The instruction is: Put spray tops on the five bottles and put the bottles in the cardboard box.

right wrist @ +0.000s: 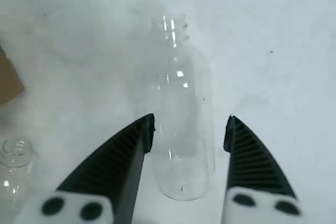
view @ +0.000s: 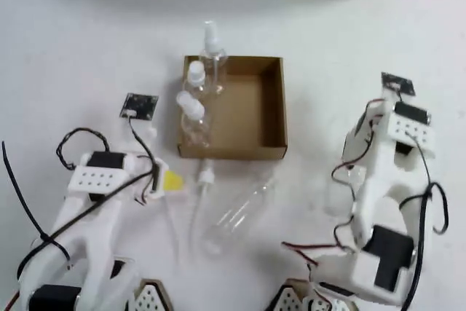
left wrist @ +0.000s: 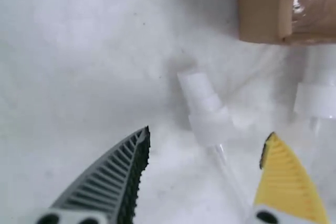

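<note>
High view: three capped bottles lie along the left side of the cardboard box. An uncapped bottle and a loose spray top rest on the table just in front. The left gripper is spread astride a second spray top. The right gripper is spread around another bare bottle.

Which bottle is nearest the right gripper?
The uncapped clear bottle between the right gripper's open fingers. The other uncapped bottle lies off to the side; the capped ones are at the cardboard box.
</note>
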`<state>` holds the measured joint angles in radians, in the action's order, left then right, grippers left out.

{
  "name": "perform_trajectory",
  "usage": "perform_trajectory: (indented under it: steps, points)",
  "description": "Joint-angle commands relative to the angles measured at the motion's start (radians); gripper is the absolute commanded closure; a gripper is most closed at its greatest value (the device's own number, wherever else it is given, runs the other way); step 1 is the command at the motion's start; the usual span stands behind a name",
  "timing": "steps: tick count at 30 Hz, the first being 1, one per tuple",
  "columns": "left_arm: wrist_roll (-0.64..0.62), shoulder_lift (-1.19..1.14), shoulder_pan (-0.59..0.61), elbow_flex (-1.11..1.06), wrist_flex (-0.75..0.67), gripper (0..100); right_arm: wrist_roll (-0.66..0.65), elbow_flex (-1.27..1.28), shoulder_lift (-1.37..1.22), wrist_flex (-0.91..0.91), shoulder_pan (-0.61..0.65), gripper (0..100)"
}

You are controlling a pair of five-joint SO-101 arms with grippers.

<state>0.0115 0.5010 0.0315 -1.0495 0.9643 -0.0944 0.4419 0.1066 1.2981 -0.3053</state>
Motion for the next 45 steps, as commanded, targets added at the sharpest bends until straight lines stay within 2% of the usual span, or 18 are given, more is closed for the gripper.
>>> perform_trajectory:
  steps: [1,6,21,25,29,36,45]
  points:
    - [0.012,0.007,0.010,0.003,-0.025,67,0.068,0.061,0.097,-0.056,0.050,81.4]
    - [0.012,0.007,0.012,0.002,-0.025,67,0.104,0.094,0.102,-0.140,0.064,81.4]
    - [0.012,0.002,0.005,0.000,-0.055,67,0.095,0.130,0.101,-0.151,0.068,75.8]
    - [0.008,0.001,0.008,-0.002,-0.091,68,0.097,0.181,0.099,-0.252,0.070,75.8]
    - [0.006,0.002,0.005,-0.014,-0.095,68,0.097,0.181,0.059,-0.311,0.068,75.8]
    - [0.006,0.002,0.005,-0.015,-0.095,68,0.094,0.109,-0.051,-0.303,0.067,75.8]
    - [0.009,0.002,0.005,-0.020,-0.117,68,-0.012,0.031,-0.171,-0.272,0.054,75.8]
